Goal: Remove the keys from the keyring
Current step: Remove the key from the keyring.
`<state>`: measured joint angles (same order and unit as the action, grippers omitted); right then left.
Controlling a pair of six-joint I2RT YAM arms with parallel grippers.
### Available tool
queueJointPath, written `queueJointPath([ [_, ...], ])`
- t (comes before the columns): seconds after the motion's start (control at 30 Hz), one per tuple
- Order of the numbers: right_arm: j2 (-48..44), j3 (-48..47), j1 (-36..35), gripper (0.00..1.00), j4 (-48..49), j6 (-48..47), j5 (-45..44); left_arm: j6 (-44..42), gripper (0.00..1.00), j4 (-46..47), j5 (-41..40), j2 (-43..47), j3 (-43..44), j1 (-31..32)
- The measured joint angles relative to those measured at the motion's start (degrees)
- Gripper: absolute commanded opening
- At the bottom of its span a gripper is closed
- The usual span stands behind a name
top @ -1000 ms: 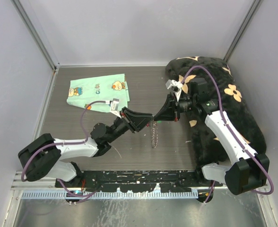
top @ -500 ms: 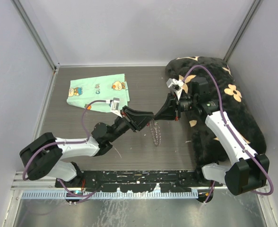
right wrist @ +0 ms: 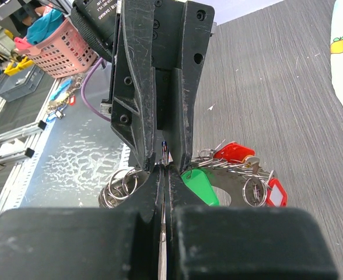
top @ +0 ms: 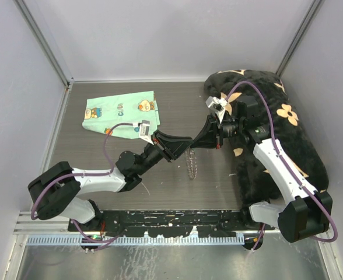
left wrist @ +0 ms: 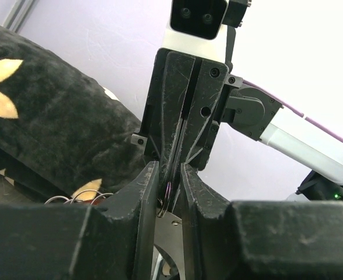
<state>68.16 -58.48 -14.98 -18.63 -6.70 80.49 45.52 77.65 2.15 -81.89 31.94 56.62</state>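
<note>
Both grippers meet tip to tip above the table's middle. My right gripper (top: 196,143) (right wrist: 164,170) is shut on the keyring's thin silver edge (left wrist: 172,228). The keys (top: 191,166) dangle under it, among them a green-headed key (right wrist: 200,186) and red ones (right wrist: 233,153). My left gripper (top: 185,144) (left wrist: 168,170) faces it with jaws a narrow gap apart. A small thin ring (left wrist: 169,195) (right wrist: 164,146) stands in that gap, leaning toward one finger (left wrist: 148,186). Much of the keyring is hidden behind the fingers.
A mint-green cartoon cloth (top: 121,111) lies flat at the back left. A black cushion with tan flowers (top: 276,134) fills the right side under the right arm. Small silver rings (right wrist: 118,185) hang beside the right fingers. A pink basket (right wrist: 55,49) stands beyond the table.
The left jaws have narrowed a little around the small ring and the left arm has edged toward the right gripper. The hanging keys swung slightly. The right gripper stayed shut.
</note>
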Motion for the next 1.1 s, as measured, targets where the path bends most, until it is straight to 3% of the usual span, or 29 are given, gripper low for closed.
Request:
queueJointPath([
  [0.13, 0.0, 0.1, 0.0, 0.01, 0.9, 0.9, 0.0, -0.2, 0.19, 0.1, -0.6, 0.0, 0.0, 0.1],
  [0.33, 0.0, 0.6, 0.0, 0.01, 2.0, 2.2, 0.3, -0.3, 0.00, 0.1, -0.9, 0.0, 0.2, 0.1],
  [0.6, 0.0, 1.1, 0.1, 0.03, 3.0, 4.1, 0.7, -1.7, 0.00, 0.2, -0.8, 0.0, 0.2, 0.3],
  [0.7, 0.0, 1.2, 0.1, 0.15, 3.5, 4.3, 0.8, -2.1, 0.00, 0.2, -0.7, 0.0, 0.2, 0.3],
  [0.93, -0.4, 1.3, 0.1, 0.54, 4.5, 4.7, 1.4, -3.0, 0.00, -0.5, -0.6, 0.2, 0.2, 0.4],
  [1.1, -1.2, 1.2, 1.0, 0.61, 3.9, 2.8, 1.7, -3.0, 0.00, -1.1, 0.6, 1.6, -0.1, -0.2],
])
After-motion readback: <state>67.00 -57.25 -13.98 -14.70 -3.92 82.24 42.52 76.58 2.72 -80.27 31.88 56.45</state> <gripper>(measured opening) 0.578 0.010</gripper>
